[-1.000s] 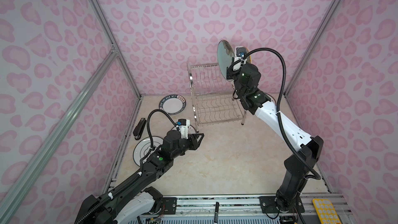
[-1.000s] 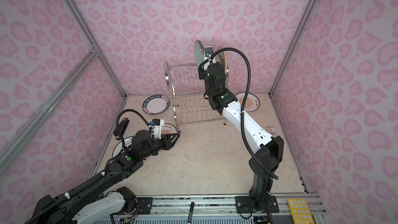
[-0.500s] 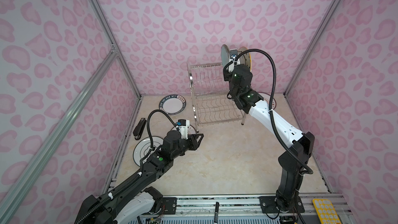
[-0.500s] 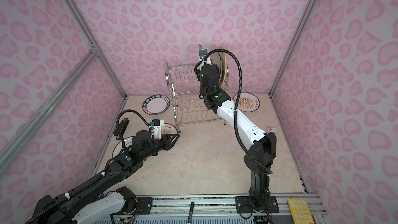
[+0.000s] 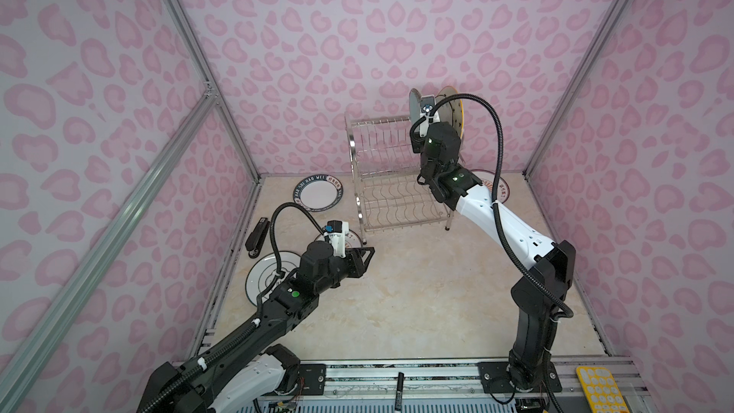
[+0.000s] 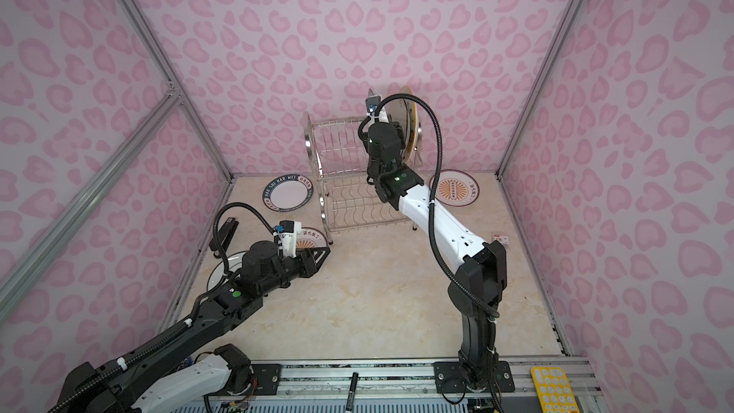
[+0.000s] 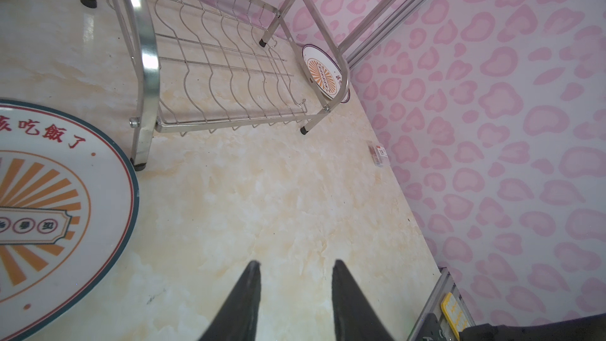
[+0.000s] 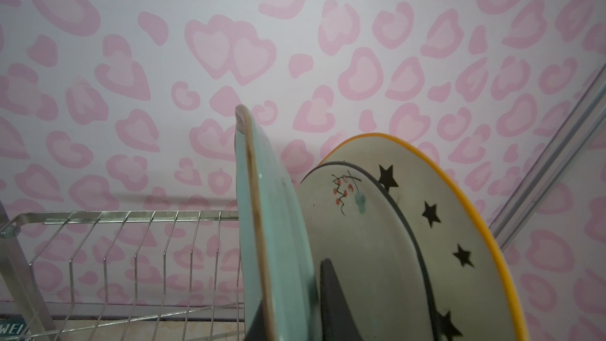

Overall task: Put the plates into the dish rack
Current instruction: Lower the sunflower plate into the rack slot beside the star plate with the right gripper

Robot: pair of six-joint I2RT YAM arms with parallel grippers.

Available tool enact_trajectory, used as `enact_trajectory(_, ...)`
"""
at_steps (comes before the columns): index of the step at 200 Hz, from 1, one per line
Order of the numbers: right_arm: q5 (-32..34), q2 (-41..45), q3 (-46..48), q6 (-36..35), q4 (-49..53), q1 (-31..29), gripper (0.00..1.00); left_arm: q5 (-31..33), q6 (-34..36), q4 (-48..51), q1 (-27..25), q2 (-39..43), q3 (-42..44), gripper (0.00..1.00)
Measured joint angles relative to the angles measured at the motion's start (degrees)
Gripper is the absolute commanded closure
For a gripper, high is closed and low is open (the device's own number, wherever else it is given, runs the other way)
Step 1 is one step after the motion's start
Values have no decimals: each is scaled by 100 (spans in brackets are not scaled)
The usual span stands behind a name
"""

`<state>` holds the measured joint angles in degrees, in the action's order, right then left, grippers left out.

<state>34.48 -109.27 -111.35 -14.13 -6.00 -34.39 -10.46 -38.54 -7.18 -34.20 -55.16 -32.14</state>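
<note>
- Since a second ago, the right gripper point(image 8: 295, 290) is holding the pale teal plate point(image 8: 278, 241) lower and turned edge-on rather than face-on, closer in over the dish rack point(image 5: 389, 145). The left gripper point(image 7: 295, 264) is sitting where it was.
- The right gripper's jaws are pinching the teal plate's rim, one finger on each face, keeping it upright above the upper tier at 12 o'clock on the table point(image 5: 417, 295).
- Its lower edge is hiding behind the gripper, so I cannot tell whether it is resting in a slot yet.
- Two plates are already standing in that tier on its 3 o'clock side: the white floral plate point(image 8: 360, 241), then the star plate point(image 8: 419, 185).
- The left gripper is hovering part-open and empty over bare table, near 9 o'clock.
- Four plates are still lying flat:
  - the navy-lettered plate point(image 5: 317, 195) at 11 o'clock
  - the sunburst plate point(image 6: 454, 192) at 1 o'clock
  - the second sunburst plate point(image 7: 49, 208) at 10 o'clock, just beside a rack foot
  - the black-ringed plate point(image 5: 258, 280) at 9 o'clock, partly under the left arm
- By my reckoning, loading is nearing halfway: two are racked, a third is going in and four are waiting. The lower tier is standing empty.
</note>
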Motion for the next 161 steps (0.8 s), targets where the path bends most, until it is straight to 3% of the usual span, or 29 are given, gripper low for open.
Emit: enact_trajectory(161,-160,85,387,461,-11,125,100,46,0,116,0,-9,13,61)
